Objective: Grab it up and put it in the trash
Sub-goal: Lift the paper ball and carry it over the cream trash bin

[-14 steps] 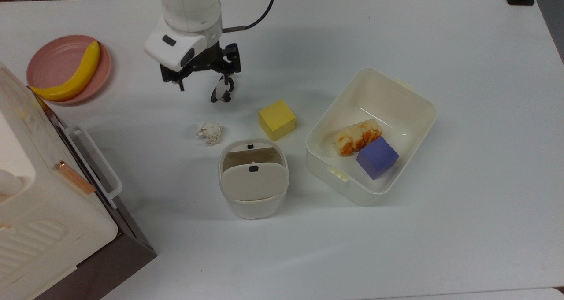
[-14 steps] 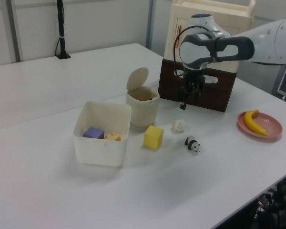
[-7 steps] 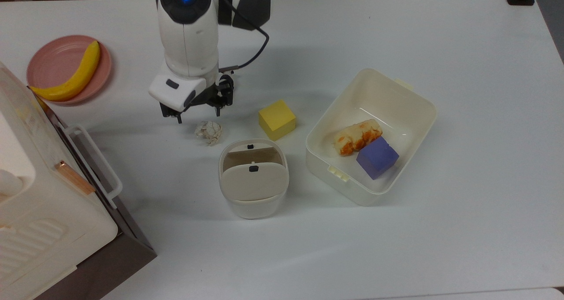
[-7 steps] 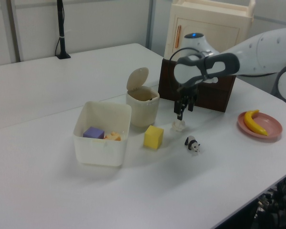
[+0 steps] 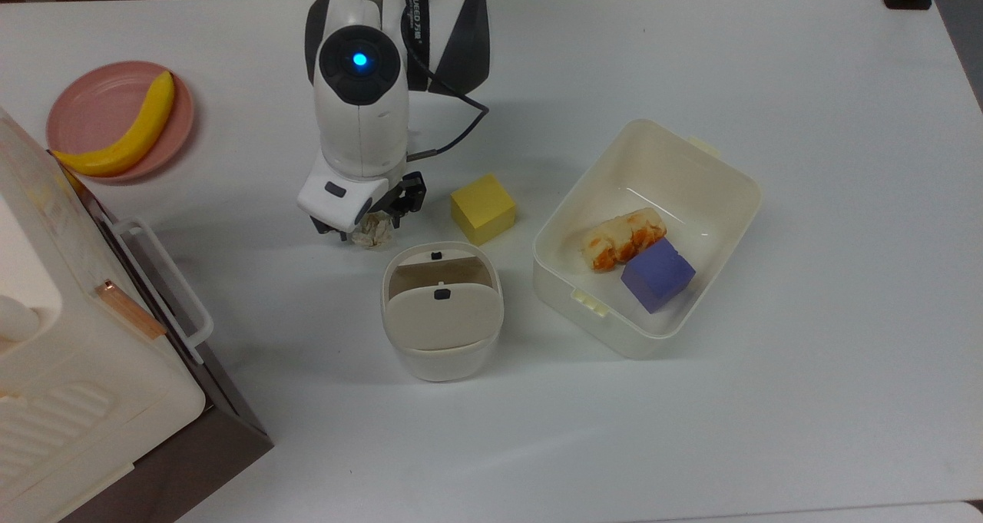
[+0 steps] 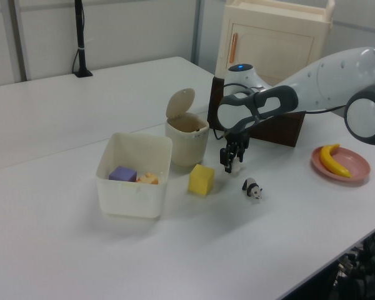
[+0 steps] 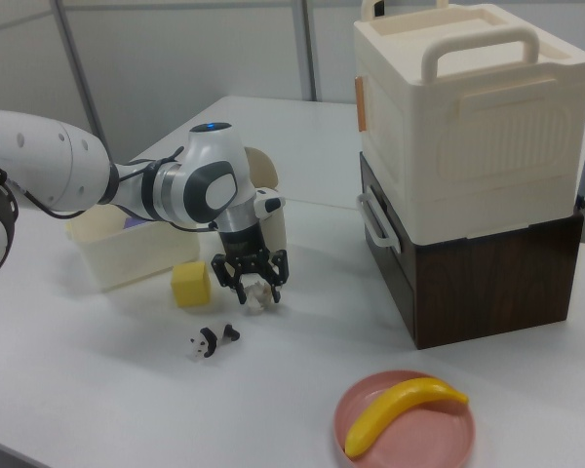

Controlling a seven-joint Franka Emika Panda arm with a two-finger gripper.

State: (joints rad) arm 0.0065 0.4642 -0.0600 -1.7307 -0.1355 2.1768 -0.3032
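The crumpled off-white paper ball (image 5: 375, 233) lies on the white table just above the trash in the top view. My gripper (image 5: 371, 227) is low over it, open, with a black finger on either side of the ball (image 7: 260, 295); much of the paper still shows between the fingers. In the left view the gripper (image 6: 229, 165) hangs close to the table between the yellow cube and the panda figurine. The trash (image 5: 441, 313) is a small cream bin with its beige swing lid tipped open (image 6: 180, 103).
A yellow cube (image 5: 482, 208) sits right of the gripper in the top view. A cream tub (image 5: 695, 158) holds a purple cube and orange food. The panda figurine (image 6: 252, 188) stands nearby. A banana on a pink plate (image 5: 81, 104) and a tall cream-and-brown cabinet (image 5: 69, 369) are at the top view's left.
The arm has swung from beside the panda figurine toward the trash and come down, so the open fingers now straddle the paper ball. The paper has not moved.
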